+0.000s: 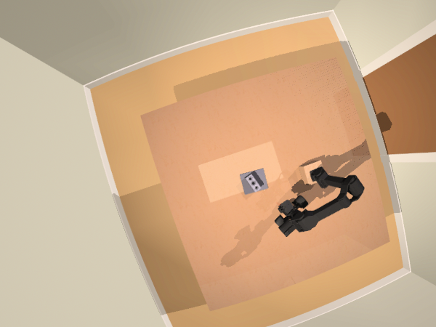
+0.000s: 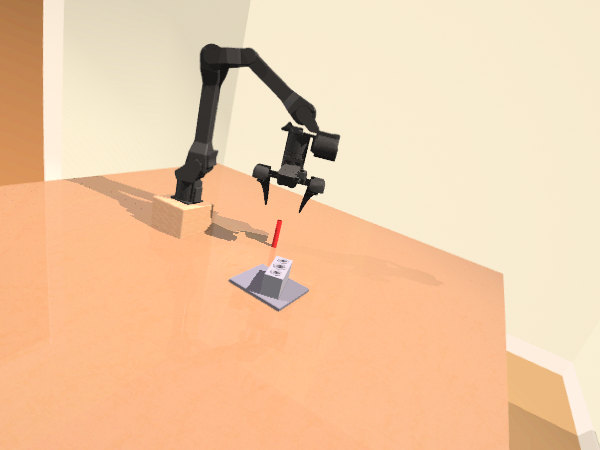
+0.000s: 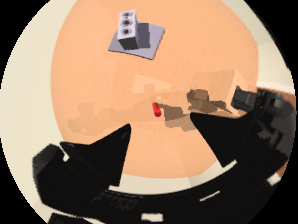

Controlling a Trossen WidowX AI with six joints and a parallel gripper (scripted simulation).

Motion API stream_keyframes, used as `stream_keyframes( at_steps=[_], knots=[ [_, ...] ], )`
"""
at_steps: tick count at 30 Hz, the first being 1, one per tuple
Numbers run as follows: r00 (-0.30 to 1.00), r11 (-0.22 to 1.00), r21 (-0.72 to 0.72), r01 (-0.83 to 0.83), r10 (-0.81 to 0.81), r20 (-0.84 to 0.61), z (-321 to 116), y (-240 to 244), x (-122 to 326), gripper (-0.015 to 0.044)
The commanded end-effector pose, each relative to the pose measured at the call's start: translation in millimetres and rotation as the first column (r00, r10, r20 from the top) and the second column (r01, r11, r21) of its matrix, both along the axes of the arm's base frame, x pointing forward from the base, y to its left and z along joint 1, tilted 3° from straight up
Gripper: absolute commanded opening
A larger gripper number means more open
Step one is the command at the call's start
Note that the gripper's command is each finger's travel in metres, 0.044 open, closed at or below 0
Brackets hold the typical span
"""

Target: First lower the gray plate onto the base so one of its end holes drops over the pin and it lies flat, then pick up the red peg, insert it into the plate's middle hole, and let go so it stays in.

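Note:
The gray plate, a thick block with three holes in a row on its top face, lies on the flat gray base. It looks level; the pin is not visible, so I cannot tell how it sits in an end hole. The red peg stands upright on the table beside the base, on the robot's side; the arm hides it in the top view. My gripper is open and empty, above the peg, with the peg showing between the fingertips in the wrist view.
The arm rises from a wooden block on the table, behind the base and peg in the exterior view. The arm's shadow falls across the table. A lighter rectangle shows around part of the base in the top view.

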State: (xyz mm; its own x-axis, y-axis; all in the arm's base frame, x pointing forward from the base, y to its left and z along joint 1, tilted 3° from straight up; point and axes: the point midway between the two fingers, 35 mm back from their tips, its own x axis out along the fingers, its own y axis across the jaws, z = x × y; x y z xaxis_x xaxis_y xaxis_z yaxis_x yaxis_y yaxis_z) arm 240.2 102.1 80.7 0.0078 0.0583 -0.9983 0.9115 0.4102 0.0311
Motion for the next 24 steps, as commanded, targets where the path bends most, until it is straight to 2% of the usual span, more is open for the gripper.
stream_keyframes(
  at_steps=[1,24],
  knots=[
    [1.0,1.0,0.002,0.0,0.0,-0.001,-6.9,1.4,-1.0,0.044],
    [1.0,1.0,0.002,0.0,0.0,-0.001,-49.3,5.3,0.3,0.044]
  ],
)
